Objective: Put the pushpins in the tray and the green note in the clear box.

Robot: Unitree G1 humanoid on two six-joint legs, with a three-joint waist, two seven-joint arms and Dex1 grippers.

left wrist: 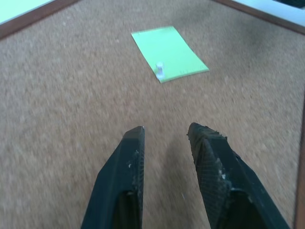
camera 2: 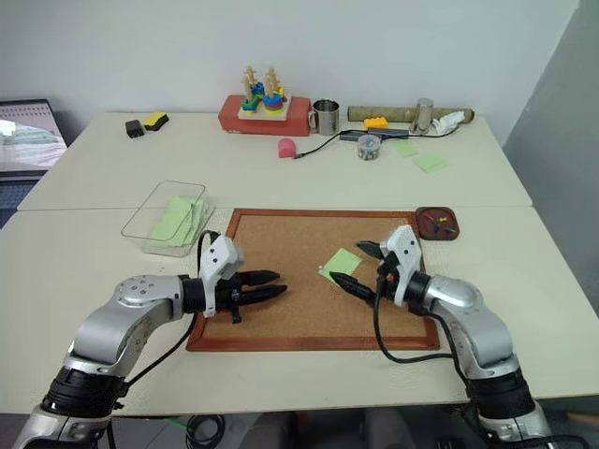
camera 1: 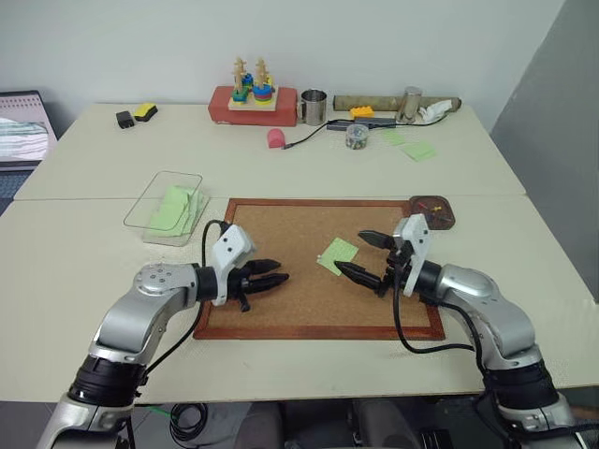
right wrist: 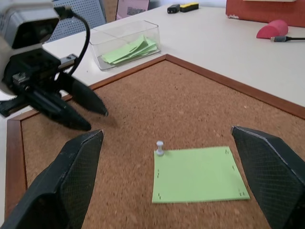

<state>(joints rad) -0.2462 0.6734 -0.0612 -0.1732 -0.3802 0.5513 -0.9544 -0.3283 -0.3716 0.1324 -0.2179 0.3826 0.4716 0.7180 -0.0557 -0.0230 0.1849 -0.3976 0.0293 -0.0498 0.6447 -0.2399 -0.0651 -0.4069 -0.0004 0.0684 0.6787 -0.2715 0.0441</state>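
The green note (camera 1: 338,254) lies flat on the cork board, with a small pale pushpin (right wrist: 160,148) standing in one corner. My right gripper (camera 1: 360,253) hangs just above the note's right side, open wide, its fingers (right wrist: 76,167) either side of the note and nothing between them. My left gripper (camera 1: 271,277) hovers over the board to the note's left, pointing at it, open by a narrow gap and holding nothing. The dark brown tray (camera 1: 449,221) sits just off the board's far right corner with tiny red and yellow pins (camera 2: 432,221) in it. The clear box (camera 1: 140,213), left of the board, holds green notes.
The wood-framed cork board (camera 1: 281,309) spans the near table between my arms. Along the far table stand a red-based stacking toy (camera 1: 253,98), a metal mug (camera 1: 313,107), a small jar (camera 1: 356,137), a pink object (camera 1: 275,138), a cable and loose green notes (camera 1: 418,150).
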